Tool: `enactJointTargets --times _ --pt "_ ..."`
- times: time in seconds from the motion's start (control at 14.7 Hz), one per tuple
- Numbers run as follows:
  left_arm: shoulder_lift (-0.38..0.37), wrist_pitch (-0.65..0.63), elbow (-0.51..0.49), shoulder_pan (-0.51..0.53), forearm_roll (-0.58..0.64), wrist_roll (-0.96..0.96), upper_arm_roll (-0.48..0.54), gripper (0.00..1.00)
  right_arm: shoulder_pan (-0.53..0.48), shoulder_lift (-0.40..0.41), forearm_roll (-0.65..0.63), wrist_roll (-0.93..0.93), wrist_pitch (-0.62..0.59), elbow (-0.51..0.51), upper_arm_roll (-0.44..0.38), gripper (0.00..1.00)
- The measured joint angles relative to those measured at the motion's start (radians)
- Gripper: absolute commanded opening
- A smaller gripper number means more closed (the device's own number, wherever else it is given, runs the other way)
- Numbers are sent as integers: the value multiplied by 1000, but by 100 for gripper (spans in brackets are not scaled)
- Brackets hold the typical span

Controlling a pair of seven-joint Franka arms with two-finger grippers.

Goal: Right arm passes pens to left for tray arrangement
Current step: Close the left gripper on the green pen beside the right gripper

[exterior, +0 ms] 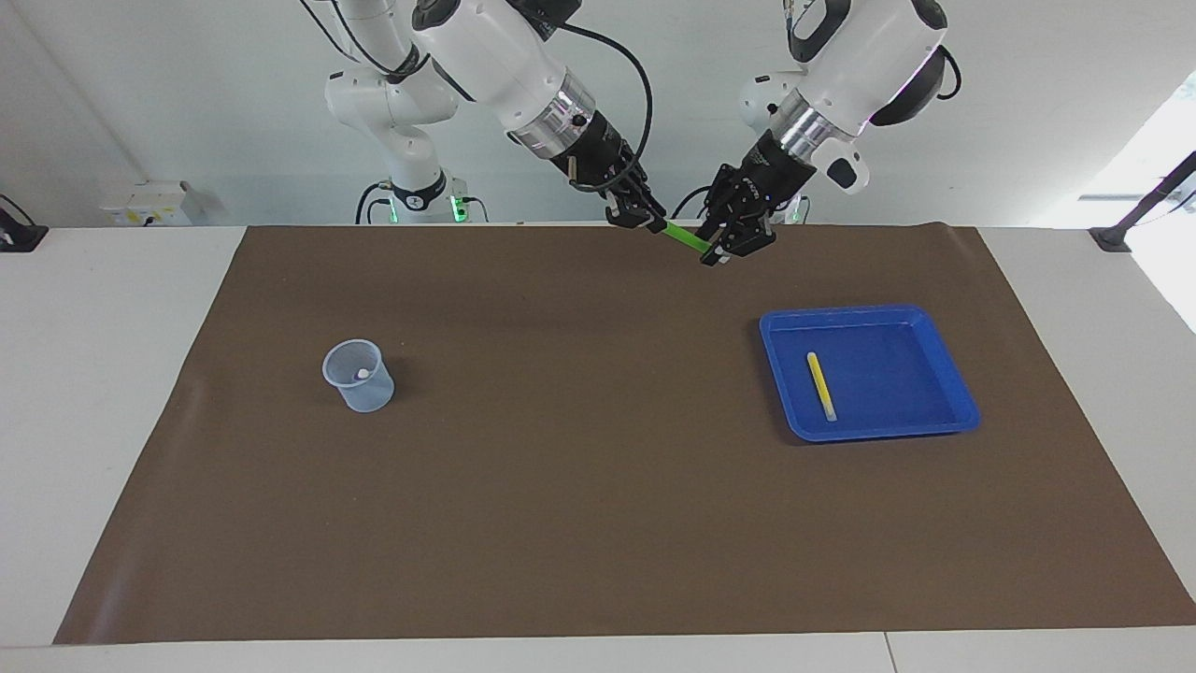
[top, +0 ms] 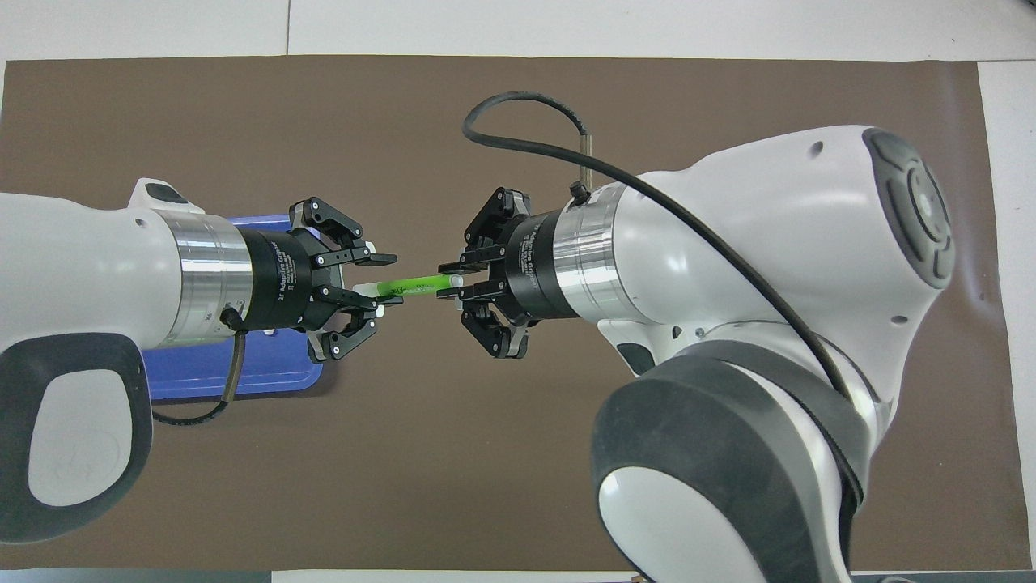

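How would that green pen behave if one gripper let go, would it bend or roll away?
The green pen spans straight between the right gripper and the left gripper, so it is probably stiff and light. It looks thin and round like the yellow pen, so on the tray it could roll.

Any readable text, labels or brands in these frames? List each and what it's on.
"2F Adaptive Gripper": white print on the black body of the left gripper, partly legible in the overhead view.
Similar white print on the black body of the right gripper: too slanted to read.
Dark print along the green pen: too small to read.
Nothing legible on the blue tray, the yellow pen or the cup.
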Motion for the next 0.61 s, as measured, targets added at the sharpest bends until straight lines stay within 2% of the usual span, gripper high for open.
enactJointTargets --times 0.14,0.2,0.27,0.61 --pt "0 -1 0 0 0 0 0 18 0 1 0 0 2 0 0 0" --pt "-1 -2 -1 -1 -1 0 -1 3 -1 2 0 0 6 1 0 0" --pt "-2 -8 -1 -2 -1 3 -2 0 -2 4 0 0 14 3 0 0" --pt "-3 -6 -2 -2 -1 10 -2 0 -2 6 0 0 12 5 0 0"
